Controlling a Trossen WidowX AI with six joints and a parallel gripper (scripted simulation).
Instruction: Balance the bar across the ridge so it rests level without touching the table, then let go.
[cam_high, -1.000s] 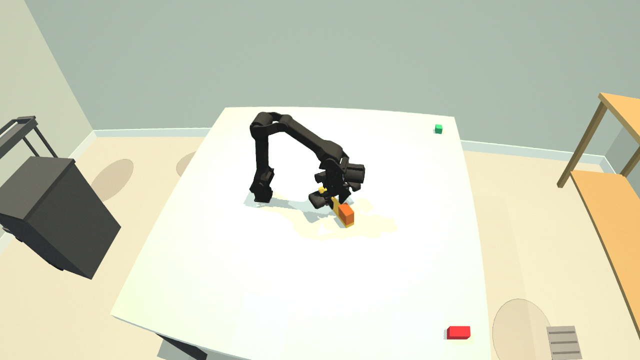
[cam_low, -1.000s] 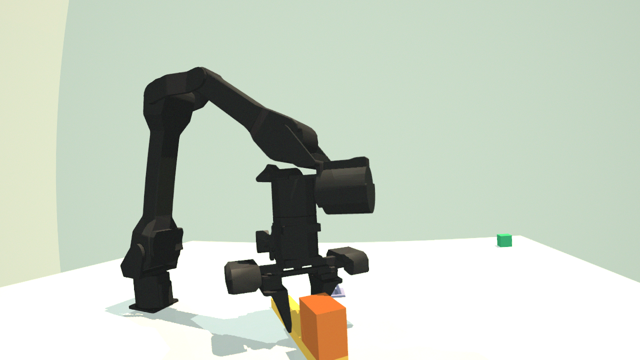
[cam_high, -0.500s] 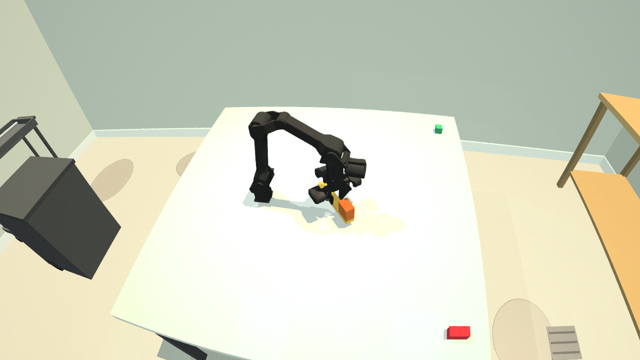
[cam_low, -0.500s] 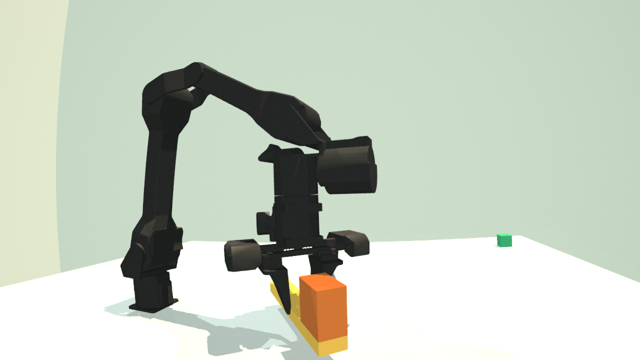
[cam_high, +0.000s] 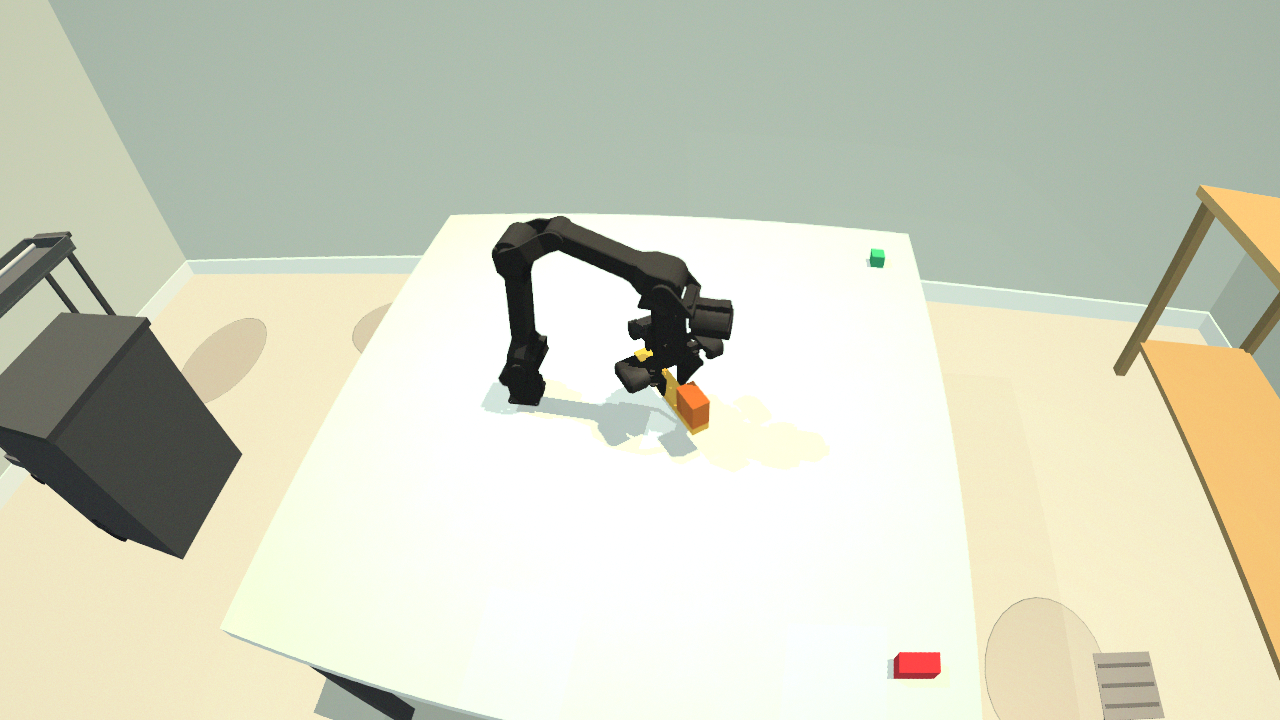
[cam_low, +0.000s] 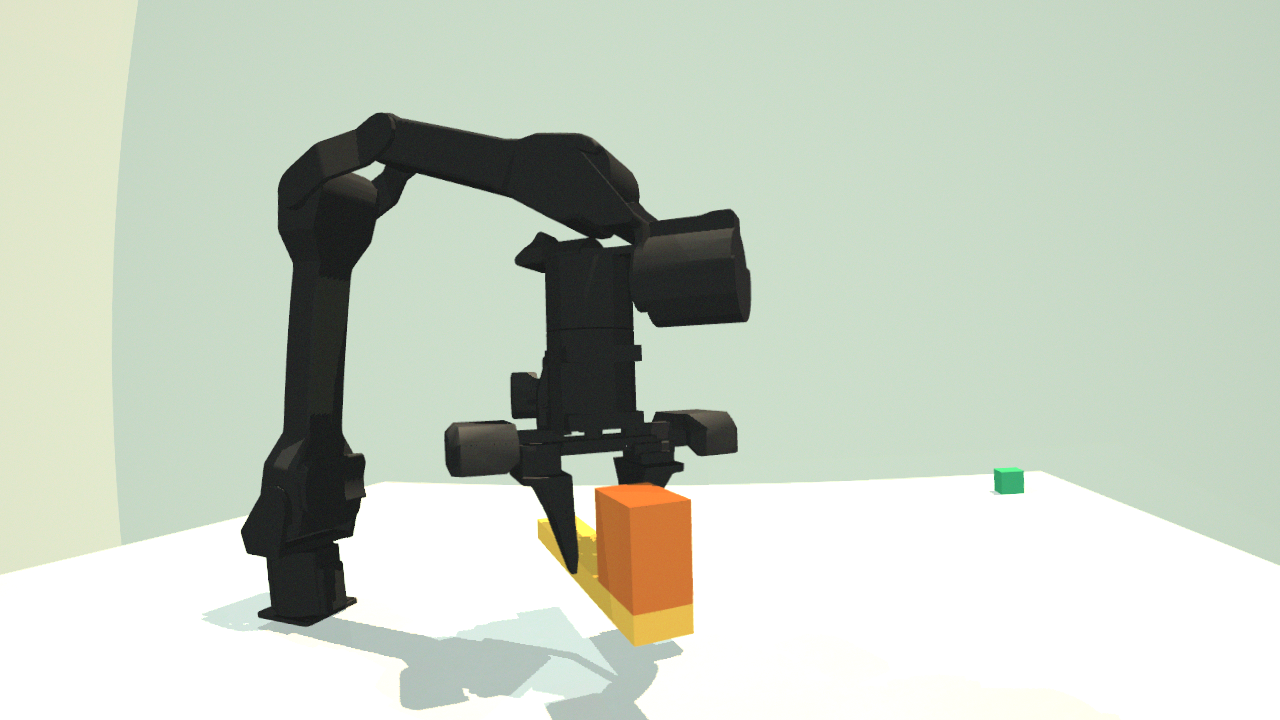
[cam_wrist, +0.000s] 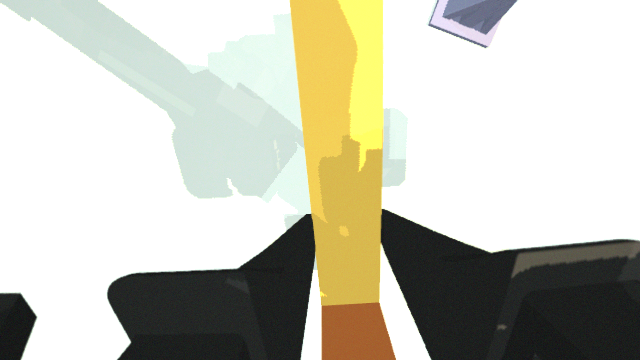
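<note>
The bar (cam_low: 586, 559) is a long, thin yellow slab with an orange block (cam_low: 642, 546) fixed on top of one end. It is clamped across its width between the fingers (cam_low: 562, 519) of the hand (cam_low: 601, 501), just beside the block, and is raised off the counter (cam_low: 895, 582). The ridge (cam_wrist: 472, 20) is a small grey-blue wedge on a pale base, lying on the counter off to one side of the bar, apart from it.
</note>
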